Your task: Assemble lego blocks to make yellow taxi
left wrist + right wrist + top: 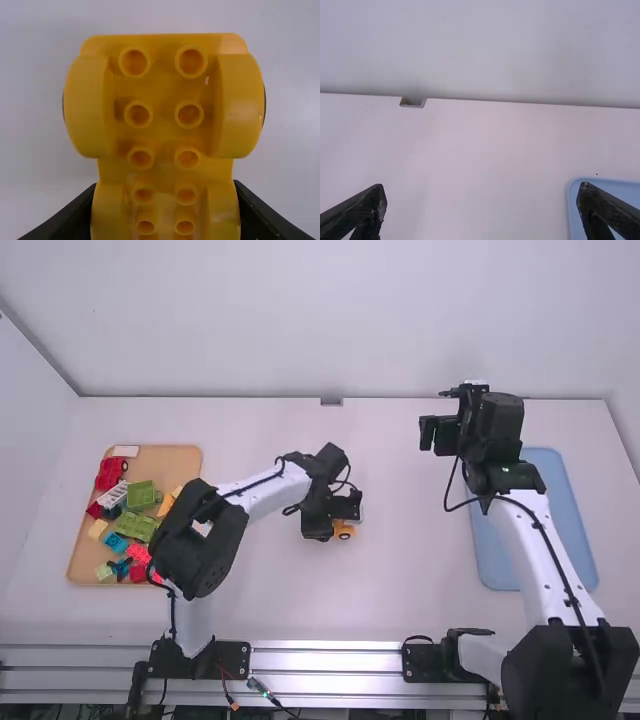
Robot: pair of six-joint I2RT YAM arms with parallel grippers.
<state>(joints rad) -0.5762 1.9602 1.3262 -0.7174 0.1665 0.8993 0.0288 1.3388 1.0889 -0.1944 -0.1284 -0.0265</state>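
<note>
**Yellow plastic wheeled base (344, 531) pinched to the right of the tan rectangular tray (178, 462)**

In the high view, loose plastic blocks (141, 495) in red, green, blue and yellow are held in the tan tray. Well to its right, over the white table (400, 590), the base is gripped by the black left gripper (345, 517). Farther right of that tray, the black right gripper (429, 433) is raised near a flat blue tray (540, 520).

In the left wrist view, the base's studded top is exposed, its narrower end pinched between both fingers.

In the right wrist view, the fingers are spread wide.
</note>
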